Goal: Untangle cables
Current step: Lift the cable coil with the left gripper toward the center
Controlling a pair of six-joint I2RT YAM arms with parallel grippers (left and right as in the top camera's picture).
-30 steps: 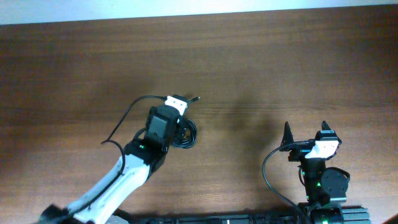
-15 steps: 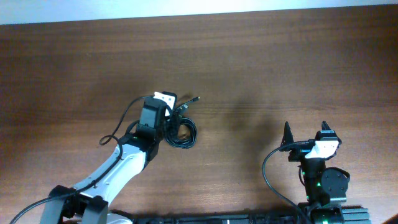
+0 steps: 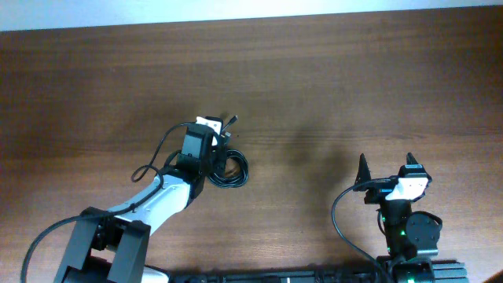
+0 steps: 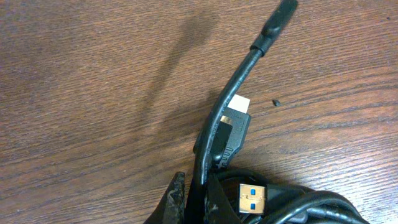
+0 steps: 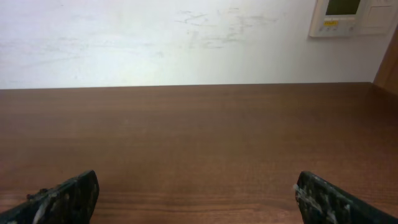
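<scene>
The cables (image 3: 229, 172) lie as a small black coil on the wooden table left of centre, with one plug end (image 3: 232, 120) sticking up and away from it. My left gripper (image 3: 214, 143) is over the coil's upper left edge. In the left wrist view the left gripper (image 4: 198, 202) is shut on one black cord (image 4: 231, 84) that curves away to a plug tip. A blue-tongued USB plug (image 4: 252, 198) and a second plug (image 4: 233, 127) lie beside the fingers (image 4: 176, 200). My right gripper (image 3: 386, 165) stands open and empty far to the right, its fingertips (image 5: 69, 195) wide apart over bare wood.
A thicker black cord (image 3: 339, 216) loops from the right arm's base. Another arm cord (image 3: 156, 154) arcs left of the left wrist. The table's far edge (image 3: 251, 19) meets a white wall, which carries a wall panel (image 5: 339, 15).
The left gripper has shifted left over the coil and shut on one cord. That cord's plug end swung left, toward the gripper. The right arm has not moved.
</scene>
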